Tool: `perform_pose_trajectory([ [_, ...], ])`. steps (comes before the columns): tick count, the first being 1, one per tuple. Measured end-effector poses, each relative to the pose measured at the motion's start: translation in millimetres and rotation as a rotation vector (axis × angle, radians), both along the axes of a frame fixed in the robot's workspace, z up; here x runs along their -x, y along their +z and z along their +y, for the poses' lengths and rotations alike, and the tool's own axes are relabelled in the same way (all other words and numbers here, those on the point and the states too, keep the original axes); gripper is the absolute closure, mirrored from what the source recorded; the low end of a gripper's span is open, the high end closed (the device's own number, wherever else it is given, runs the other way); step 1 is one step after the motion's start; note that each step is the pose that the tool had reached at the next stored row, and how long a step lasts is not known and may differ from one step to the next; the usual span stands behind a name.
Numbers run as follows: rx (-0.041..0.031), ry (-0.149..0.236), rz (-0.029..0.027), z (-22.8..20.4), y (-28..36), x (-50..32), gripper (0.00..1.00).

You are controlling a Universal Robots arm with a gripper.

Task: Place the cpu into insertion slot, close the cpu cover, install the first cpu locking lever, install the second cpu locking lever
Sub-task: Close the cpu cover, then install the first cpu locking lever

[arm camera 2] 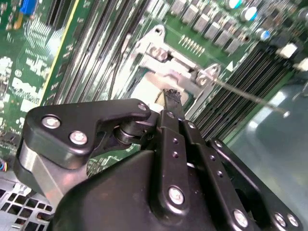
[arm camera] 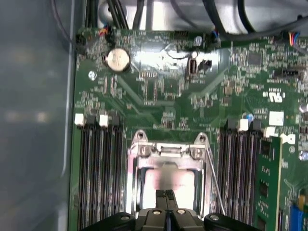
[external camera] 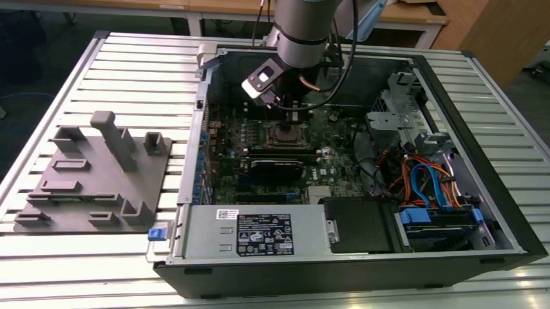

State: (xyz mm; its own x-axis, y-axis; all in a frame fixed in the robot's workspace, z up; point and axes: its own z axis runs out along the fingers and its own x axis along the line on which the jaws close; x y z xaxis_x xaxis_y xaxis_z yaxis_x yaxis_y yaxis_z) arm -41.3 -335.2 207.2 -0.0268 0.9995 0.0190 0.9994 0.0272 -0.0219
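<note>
Robot gripper (arm camera: 166, 193) with its jaws closed, poised at a processor socket inside an open computer case (external camera: 344, 261).

The jaws are pressed together, holding nothing, with the tips just above the cpu (arm camera: 168, 180). Its silver top lies in the insertion slot (external camera: 284, 136), framed by the flat cpu cover (arm camera: 139, 163). A thin metal lever (arm camera: 214, 184) runs beside the cover, on the green motherboard (arm camera: 159, 96).

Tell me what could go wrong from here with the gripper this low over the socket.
1. The gripper, fingertips shut, is right over the cpu inside the cpu cover; an off-centre push could scrape the chip's top or shift the cover.
2. A thin locking lever sticks out loose beside the cover, next to the memory slots; the fingers could slip off it or bend it.
</note>
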Motion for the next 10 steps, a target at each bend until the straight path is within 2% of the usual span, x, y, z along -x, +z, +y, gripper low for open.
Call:
perform_pose_trajectory([
  [10, -0.0001, 0.0, -0.0001, 0.0, 0.0, -1.3, 0.9],
])
